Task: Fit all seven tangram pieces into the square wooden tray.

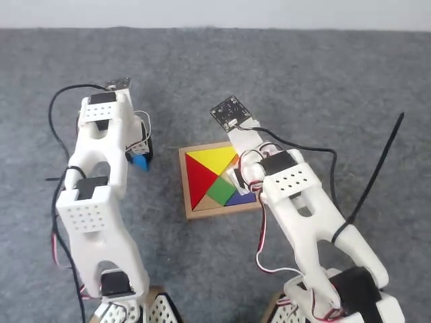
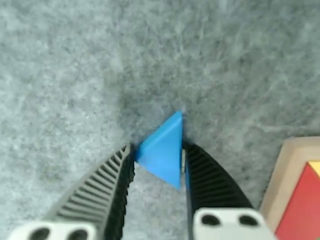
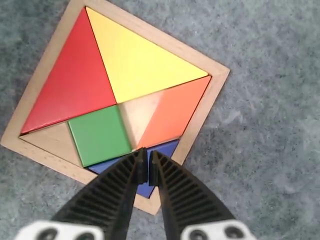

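Blue triangle (image 2: 162, 155) clamped in the left gripper (image 2: 156, 149), low over grey felt (image 2: 75, 60), the wooden tray (image 2: 282, 175) just beside it. Beneath the right gripper (image 3: 148, 160), closed on nothing, five pieces (image 3: 135, 60) sit seated; two triangular gaps (image 3: 51, 142) look unfilled, so roughly two placements remain.

Access to tray
Right gripper (image 3: 148, 165) stands over the tray's (image 3: 210, 97) near right corner; a narrow table (image 1: 165, 168) strip separates tray and left gripper (image 2: 156, 151).
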`<state>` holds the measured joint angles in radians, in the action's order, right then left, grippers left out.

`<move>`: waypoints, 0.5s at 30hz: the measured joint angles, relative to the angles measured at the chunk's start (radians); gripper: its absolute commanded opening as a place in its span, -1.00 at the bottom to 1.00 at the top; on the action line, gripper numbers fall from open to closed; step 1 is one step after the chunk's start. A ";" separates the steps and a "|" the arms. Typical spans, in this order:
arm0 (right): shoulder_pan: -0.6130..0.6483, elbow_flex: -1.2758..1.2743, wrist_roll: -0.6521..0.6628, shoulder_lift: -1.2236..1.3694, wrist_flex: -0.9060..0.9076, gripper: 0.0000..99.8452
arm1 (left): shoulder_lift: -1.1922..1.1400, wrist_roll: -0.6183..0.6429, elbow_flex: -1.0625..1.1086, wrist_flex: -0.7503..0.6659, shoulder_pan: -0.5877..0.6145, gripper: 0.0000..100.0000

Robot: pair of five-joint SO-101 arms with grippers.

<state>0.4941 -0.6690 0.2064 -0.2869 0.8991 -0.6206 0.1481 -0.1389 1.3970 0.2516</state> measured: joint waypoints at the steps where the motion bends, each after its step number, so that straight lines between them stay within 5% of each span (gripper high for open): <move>1: 0.000 0.000 0.000 0.000 0.000 -0.95 | 0.000 0.000 0.000 0.000 0.000 -0.77; 15: 0.000 0.000 0.000 0.000 0.000 -0.95 | 0.129 -0.015 0.195 -0.138 0.000 -0.80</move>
<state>0.4941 -0.6690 0.2064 -0.2869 0.8991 -0.4918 0.1327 0.0560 1.2589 0.2516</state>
